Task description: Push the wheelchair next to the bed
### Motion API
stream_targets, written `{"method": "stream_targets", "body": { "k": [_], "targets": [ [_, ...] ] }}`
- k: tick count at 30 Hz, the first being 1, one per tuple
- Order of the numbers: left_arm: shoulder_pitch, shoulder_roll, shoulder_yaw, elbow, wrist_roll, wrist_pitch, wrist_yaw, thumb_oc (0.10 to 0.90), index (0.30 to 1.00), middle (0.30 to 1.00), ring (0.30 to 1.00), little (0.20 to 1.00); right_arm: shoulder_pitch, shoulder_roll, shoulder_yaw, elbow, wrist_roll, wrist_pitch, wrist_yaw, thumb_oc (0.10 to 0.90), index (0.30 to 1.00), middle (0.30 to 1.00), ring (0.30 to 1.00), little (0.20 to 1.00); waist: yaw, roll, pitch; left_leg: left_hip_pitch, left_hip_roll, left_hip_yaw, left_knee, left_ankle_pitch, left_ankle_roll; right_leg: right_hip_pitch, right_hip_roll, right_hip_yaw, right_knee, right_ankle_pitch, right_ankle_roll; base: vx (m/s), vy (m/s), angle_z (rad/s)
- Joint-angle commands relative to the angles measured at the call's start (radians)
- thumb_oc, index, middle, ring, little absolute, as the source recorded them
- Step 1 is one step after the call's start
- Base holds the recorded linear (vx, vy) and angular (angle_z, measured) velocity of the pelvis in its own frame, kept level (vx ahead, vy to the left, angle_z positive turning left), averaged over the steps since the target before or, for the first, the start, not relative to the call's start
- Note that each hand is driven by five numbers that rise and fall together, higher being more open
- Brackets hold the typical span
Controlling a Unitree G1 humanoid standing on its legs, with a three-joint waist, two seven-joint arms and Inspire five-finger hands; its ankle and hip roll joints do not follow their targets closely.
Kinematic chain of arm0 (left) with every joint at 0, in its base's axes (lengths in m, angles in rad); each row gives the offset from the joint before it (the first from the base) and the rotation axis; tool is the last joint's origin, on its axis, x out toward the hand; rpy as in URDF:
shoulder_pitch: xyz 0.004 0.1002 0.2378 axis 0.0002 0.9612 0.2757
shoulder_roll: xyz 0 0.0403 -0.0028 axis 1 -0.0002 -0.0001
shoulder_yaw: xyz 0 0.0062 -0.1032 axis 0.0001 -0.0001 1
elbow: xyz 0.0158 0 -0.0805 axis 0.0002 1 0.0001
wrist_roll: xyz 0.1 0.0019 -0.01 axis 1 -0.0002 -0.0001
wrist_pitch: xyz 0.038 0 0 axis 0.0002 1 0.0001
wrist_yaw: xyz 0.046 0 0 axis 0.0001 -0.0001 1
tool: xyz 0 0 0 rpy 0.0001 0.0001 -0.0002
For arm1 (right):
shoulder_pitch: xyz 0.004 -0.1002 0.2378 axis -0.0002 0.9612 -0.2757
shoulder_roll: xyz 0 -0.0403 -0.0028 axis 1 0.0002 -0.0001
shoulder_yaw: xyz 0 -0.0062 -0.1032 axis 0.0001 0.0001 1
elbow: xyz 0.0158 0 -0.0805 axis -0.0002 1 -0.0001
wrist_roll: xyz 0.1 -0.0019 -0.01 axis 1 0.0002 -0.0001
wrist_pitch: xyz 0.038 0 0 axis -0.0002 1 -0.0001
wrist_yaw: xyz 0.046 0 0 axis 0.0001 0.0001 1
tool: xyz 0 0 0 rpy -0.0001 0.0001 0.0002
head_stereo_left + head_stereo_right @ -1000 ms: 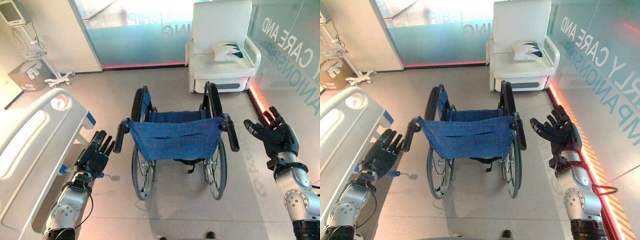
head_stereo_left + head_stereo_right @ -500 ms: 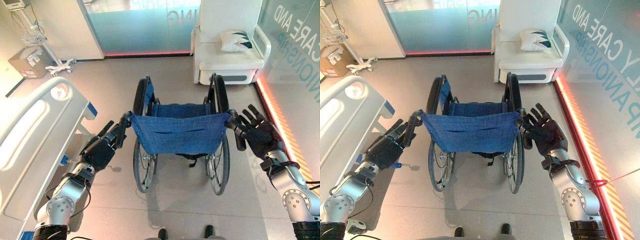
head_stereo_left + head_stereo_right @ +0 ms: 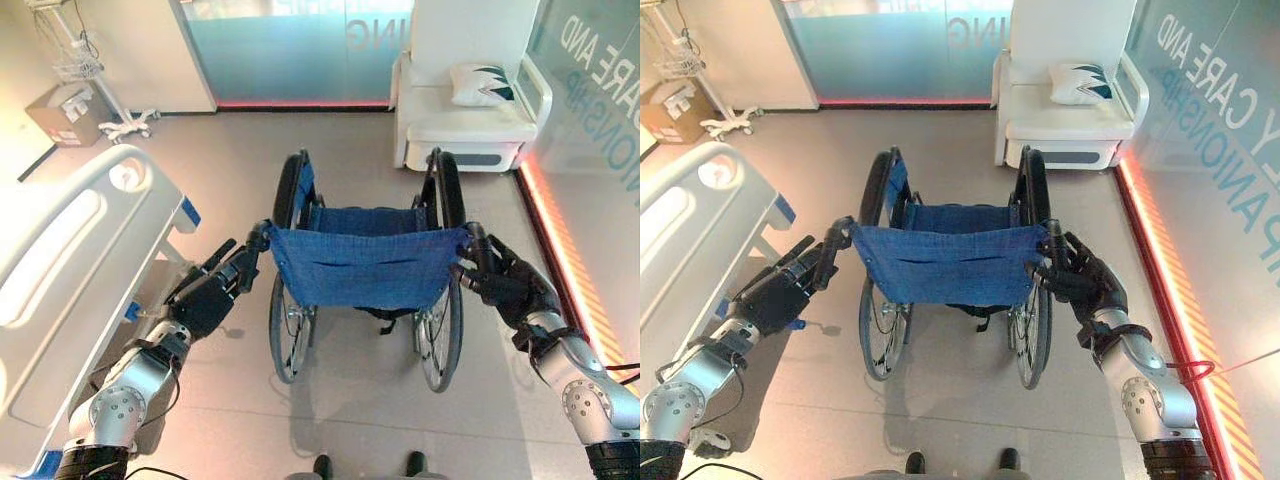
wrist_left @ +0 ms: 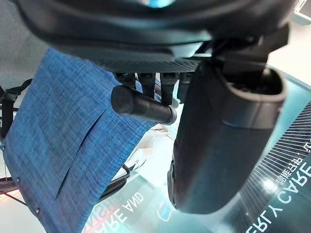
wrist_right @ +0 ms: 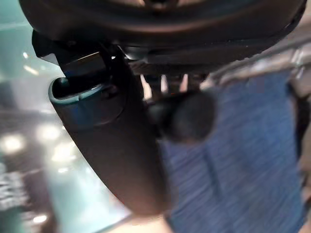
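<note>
L hand [image 3: 207, 297] & R hand [image 3: 497, 284] w/ fingers still open at black push handles of blue-fabric wheelchair [image 3: 365, 266]; white bed [image 3: 60, 270] just left.

The wheelchair [image 3: 365, 285] has a blue woven backrest [image 3: 367, 268], black tyres and black push handles [image 4: 143, 105] (its wheel spokes are silvery). Both the left hand [image 3: 207, 298] and the right hand [image 3: 506, 285] are dark, on silver-grey arms. The bed [image 3: 70, 270] is white with blue corner pieces. The armchair [image 3: 468, 95] is white; its cushion [image 3: 484, 84] is white with a dark teal pattern. The floor [image 3: 350, 400] is pale grey.
</note>
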Motion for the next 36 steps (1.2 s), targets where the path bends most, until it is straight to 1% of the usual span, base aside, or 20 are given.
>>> {"method": "stream_targets", "body": {
  "k": [1, 6, 11, 19, 23, 25, 26, 27, 32, 34, 36],
  "targets": [
    [-0.143, 0.062, -0.054, -0.120, -0.080, -0.024, -0.054, 0.800, 0.900, 0.900, 0.900, 0.900, -0.144, -0.110, 0.020, -0.019, -0.104, -0.035, -0.101, 0.800, 0.900, 0.900, 0.900, 0.900, -0.007, 0.002, -0.049, -0.030, -0.027, 0.037, 0.035, -0.006, 0.001, 0.012, -0.028, 0.037, 0.015, 0.007, -0.004, 0.00, 0.000, 0.00],
    [-0.186, 0.071, -0.091, -0.101, -0.086, -0.020, -0.041, 0.800, 0.900, 0.900, 0.900, 0.900, -0.223, -0.132, 0.064, 0.032, -0.174, -0.015, -0.176, 0.800, 0.900, 0.900, 0.900, 0.900, 0.001, 0.001, -0.036, -0.032, -0.028, 0.029, 0.045, -0.008, 0.001, 0.016, -0.030, 0.039, 0.018, 0.009, -0.003, 0.00, -0.002, 0.01],
    [-0.219, 0.083, -0.117, -0.082, -0.085, -0.011, -0.039, 0.800, 0.900, 0.900, 0.900, 0.900, -0.296, -0.147, 0.092, 0.075, -0.177, -0.013, -0.240, 0.800, 0.900, 0.900, 0.900, 0.900, 0.011, -0.002, -0.025, -0.030, -0.028, 0.022, 0.055, -0.011, 0.002, 0.024, -0.032, 0.038, 0.020, 0.011, -0.001, 0.04, -0.015, 0.05],
    [-0.268, 0.108, -0.141, -0.051, -0.092, 0.019, -0.033, 0.800, 0.900, 0.900, 0.900, 0.900, -0.390, -0.168, 0.123, 0.129, -0.141, 0.010, -0.281, 0.800, 0.900, 0.900, 0.900, 0.900, 0.023, -0.006, -0.016, -0.031, -0.029, 0.016, 0.062, -0.015, 0.004, 0.027, -0.034, 0.035, 0.022, 0.012, 0.002, 0.02, -0.011, 0.03],
    [-0.271, 0.106, -0.142, -0.041, -0.080, 0.026, -0.041, 0.800, 0.900, 0.900, 0.900, 0.900, -0.394, -0.168, 0.129, 0.140, -0.140, 0.043, -0.283, 0.800, 0.900, 0.900, 0.900, 0.900, 0.025, -0.008, -0.017, -0.030, -0.031, 0.013, 0.064, -0.017, 0.005, 0.028, -0.036, 0.037, 0.024, 0.012, 0.004, 0.03, -0.009, 0.02],
    [-0.275, 0.108, -0.144, -0.038, -0.076, 0.031, -0.041, 0.800, 0.900, 0.900, 0.900, 0.900, -0.399, -0.170, 0.134, 0.160, -0.139, 0.073, -0.272, 0.800, 0.900, 0.900, 0.900, 0.900, 0.026, -0.009, -0.017, -0.030, -0.031, 0.014, 0.065, -0.017, 0.006, 0.028, -0.035, 0.038, 0.024, 0.012, 0.005, 0.02, -0.007, 0.00],
    [-0.277, 0.108, -0.145, -0.036, -0.075, 0.032, -0.041, 0.800, 0.900, 0.900, 0.900, 0.900, -0.401, -0.170, 0.135, 0.163, -0.140, 0.081, -0.267, 0.750, 0.825, 0.825, 0.825, 0.825, 0.026, -0.009, -0.017, -0.030, -0.031, 0.014, 0.066, -0.017, 0.006, 0.028, -0.035, 0.039, 0.024, 0.012, 0.005, 0.00, 0.000, 0.00],
    [-0.283, 0.109, -0.148, -0.038, -0.076, 0.038, -0.035, 0.800, 0.900, 0.900, 0.900, 0.900, -0.403, -0.170, 0.144, 0.172, -0.144, 0.091, -0.256, 0.400, 0.300, 0.300, 0.300, 0.300, 0.027, -0.010, -0.016, -0.031, -0.029, 0.014, 0.067, -0.016, 0.006, 0.029, -0.035, 0.038, 0.024, 0.013, 0.005, 0.00, 0.000, 0.00],
    [-0.290, 0.109, -0.162, -0.041, -0.072, 0.051, -0.032, 0.800, 0.900, 0.900, 0.900, 0.900, -0.400, -0.165, 0.160, 0.173, -0.149, 0.097, -0.241, 0.400, 0.300, 0.300, 0.300, 0.300, 0.027, -0.012, -0.012, -0.031, -0.027, 0.014, 0.073, -0.016, 0.006, 0.031, -0.035, 0.036, 0.025, 0.012, 0.005, 0.00, 0.000, 0.00],
    [-0.291, 0.112, -0.165, -0.043, -0.084, 0.064, -0.028, 0.800, 0.900, 0.900, 0.900, 0.900, -0.398, -0.166, 0.165, 0.172, -0.150, 0.099, -0.239, 0.400, 0.300, 0.300, 0.300, 0.300, 0.027, -0.012, -0.011, -0.031, -0.026, 0.015, 0.075, -0.015, 0.005, 0.032, -0.035, 0.035, 0.025, 0.012, 0.005, 0.00, 0.000, 0.00],
    [-0.289, 0.114, -0.167, -0.041, -0.094, 0.091, -0.016, 0.800, 0.900, 0.900, 0.900, 0.900, -0.393, -0.163, 0.166, 0.171, -0.154, 0.095, -0.235, 0.400, 0.300, 0.300, 0.300, 0.300, 0.026, -0.010, -0.012, -0.028, -0.025, 0.016, 0.075, -0.016, 0.005, 0.035, -0.034, 0.035, 0.024, 0.012, 0.005, 0.00, 0.000, 0.00]
  ]
}}
